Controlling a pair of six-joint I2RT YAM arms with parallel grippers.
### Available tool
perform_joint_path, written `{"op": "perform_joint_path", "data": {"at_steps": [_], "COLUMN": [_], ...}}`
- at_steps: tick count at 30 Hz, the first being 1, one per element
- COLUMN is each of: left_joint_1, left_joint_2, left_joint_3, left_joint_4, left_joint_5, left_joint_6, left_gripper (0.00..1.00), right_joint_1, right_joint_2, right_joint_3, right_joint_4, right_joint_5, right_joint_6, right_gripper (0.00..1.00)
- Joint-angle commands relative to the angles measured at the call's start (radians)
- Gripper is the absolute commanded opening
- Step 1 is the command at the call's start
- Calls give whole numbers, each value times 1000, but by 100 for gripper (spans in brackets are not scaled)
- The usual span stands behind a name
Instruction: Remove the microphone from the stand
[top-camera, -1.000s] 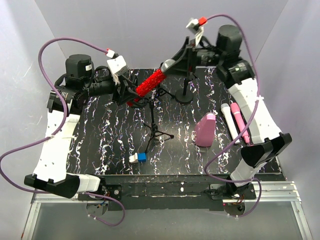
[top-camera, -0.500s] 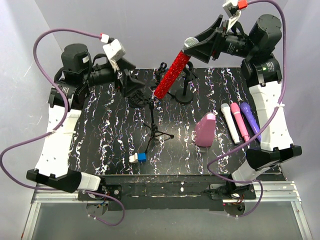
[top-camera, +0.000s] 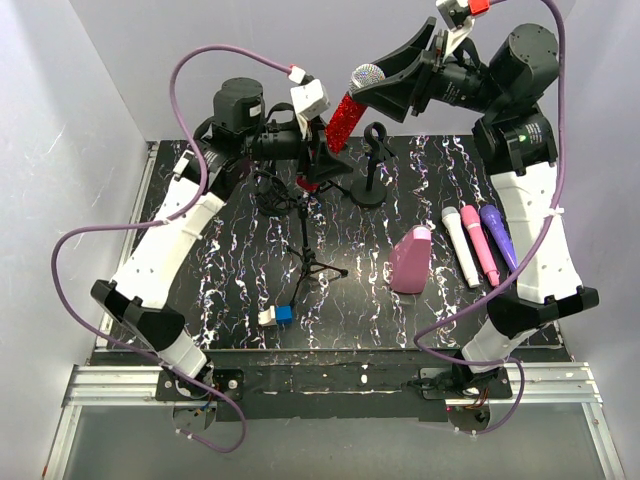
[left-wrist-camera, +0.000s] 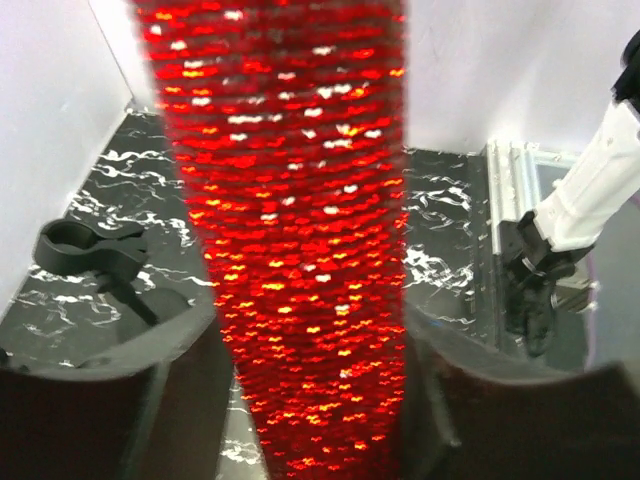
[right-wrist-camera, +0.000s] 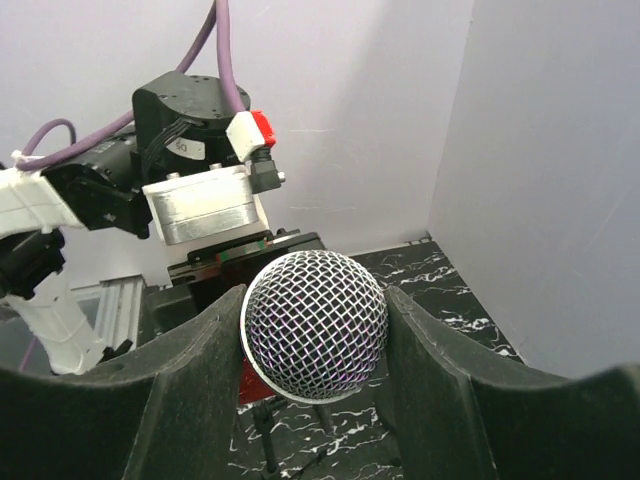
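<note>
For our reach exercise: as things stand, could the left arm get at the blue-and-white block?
Probably yes: the block lies in the open with nothing over it, though the left gripper is up around the red microphone.

Red glitter coating on the microphone (left-wrist-camera: 300, 250) body, rough and sparkling; silvery woven metal on the mesh head (right-wrist-camera: 314, 325). Matt black plastic on the desk-stand clip (left-wrist-camera: 88, 245) and on the fingers (right-wrist-camera: 190, 400) of the right gripper (right-wrist-camera: 315, 345). Glossy black tabletop (top-camera: 220, 270) with white marble veining, smooth.

microphone (top-camera: 343, 118) above back of table (top-camera: 240, 290), tripod stand (top-camera: 306, 258) centre, three microphones (top-camera: 480, 245) right
</note>
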Motion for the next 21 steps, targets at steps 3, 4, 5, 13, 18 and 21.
{"op": "perform_joint_path", "data": {"at_steps": [3,4,5,13,18,21], "left_joint_1": [5,5,5,5,5,3], "left_joint_2": [9,10,10,30,76,98], "left_joint_3": [67,67,63,29,61,78], "left_joint_4": [109,117,134,266,292,290], "left_joint_5": [-37,-40,-45,-105,-65,-53], "left_joint_6": [-44,-51,-64,-201,-231,-232], "left_gripper": [20,11,2,0,0,0], "right_joint_1": [6,6,6,25,48,55], "right_joint_2": [-39,-41,-39,-36,-8,16], "right_joint_3": [-49,-57,-65,-184,-177,-149], "right_joint_4": [25,14,5,31,78,94], "right_joint_5": [76,106,143,142,123,151], "right_joint_6": [-25,-13,7,194,262,291], "right_gripper": [1,4,29,74,73,70]}}
